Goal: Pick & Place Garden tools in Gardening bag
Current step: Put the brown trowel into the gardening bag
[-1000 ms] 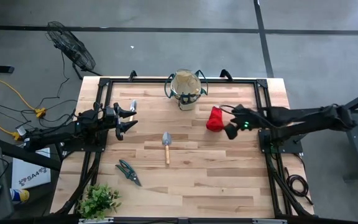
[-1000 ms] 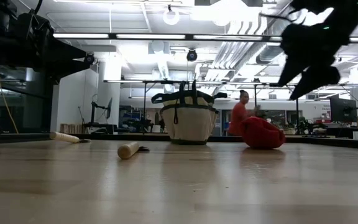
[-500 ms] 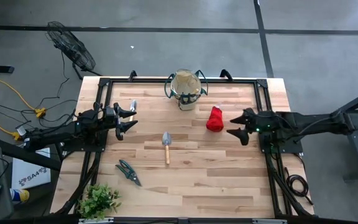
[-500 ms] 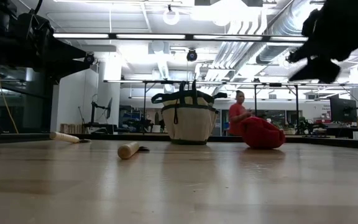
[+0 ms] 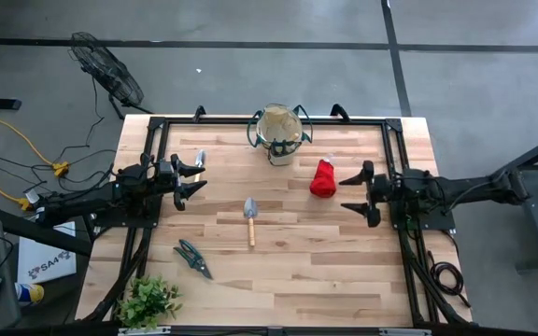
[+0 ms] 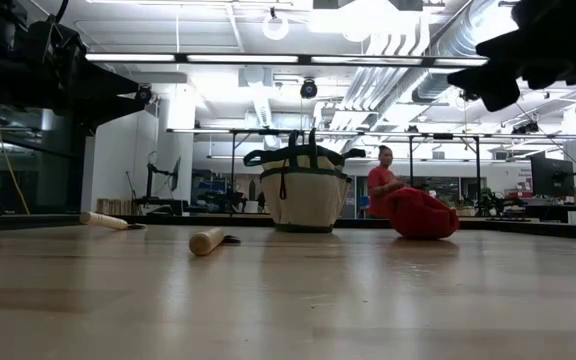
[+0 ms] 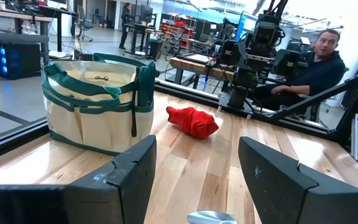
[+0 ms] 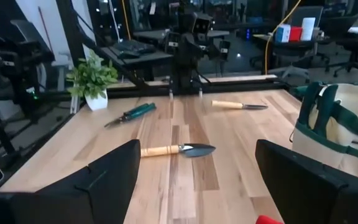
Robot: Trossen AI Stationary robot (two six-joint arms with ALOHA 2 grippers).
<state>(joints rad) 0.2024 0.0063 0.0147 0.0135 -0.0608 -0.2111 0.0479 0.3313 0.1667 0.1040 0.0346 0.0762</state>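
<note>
1. I count one gardening bag (image 5: 279,136) at the far edge of the desk (image 5: 344,271), near the middle. One red bundle (image 5: 322,178) lies just to its right and a bit nearer. One trowel (image 5: 249,217) is mid-desk, one pair of pruning shears (image 5: 192,257) is near-left, and one narrow-bladed hand tool (image 8: 238,105) is by the left arm.
2. One potted plant (image 5: 148,301) sits at the near-left corner.
3. From above, the trowel's long axis runs near to far, blade toward the bag. The shears lie diagonal. The bag stands upright, mouth up.
4. Left tool (image 5: 191,177): over the left side of the desk, fingers spread, empty.
5. Right tool (image 5: 358,191): just right of the red bundle and clear of it, fingers wide apart, gripping nothing.
6. The right wrist view shows the narrow-bladed tool whole; from above I see little more than its tip. The left wrist view shows a seated person (image 7: 316,65) beyond the desk. The low view hides the shears and the plant.
</note>
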